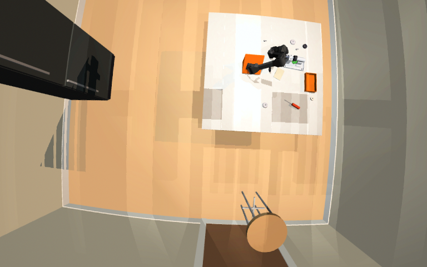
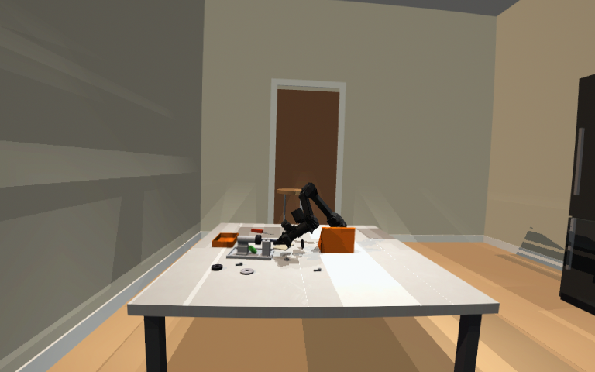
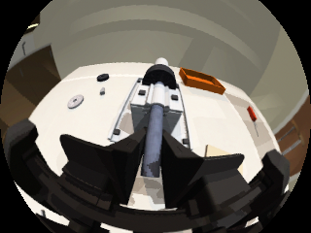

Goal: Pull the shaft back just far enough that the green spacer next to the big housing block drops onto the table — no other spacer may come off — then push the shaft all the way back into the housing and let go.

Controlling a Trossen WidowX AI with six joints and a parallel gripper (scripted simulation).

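My gripper (image 3: pixel 154 131) (image 2: pixel 280 240) (image 1: pixel 285 59) is shut on the near end of the grey shaft (image 3: pixel 155 122). The shaft runs straight away from me through a small support (image 2: pixel 266 246) (image 3: pixel 142 116) toward the big housing block (image 2: pixel 242 243). The fixture stands on a white base plate (image 1: pixel 300 65) (image 2: pixel 239 256) (image 3: pixel 127 116). The green spacer (image 1: pixel 294 62) (image 2: pixel 252 249) sits low and tilted between the housing block and the small support. The wrist view does not show it. A dark ring (image 3: pixel 159 78) sits on the shaft at the housing end.
An orange block (image 1: pixel 252 63) (image 2: pixel 336 239) holds the arm's base. An orange tray (image 1: pixel 309 82) (image 2: pixel 224 239) (image 3: pixel 202 80) and a red screwdriver (image 1: pixel 294 105) (image 2: pixel 256 230) lie beyond the fixture. Loose washers (image 2: pixel 246 271) (image 3: pixel 76 100), a black ring (image 2: pixel 216 266) (image 3: pixel 103 77) and small bolts lie around.
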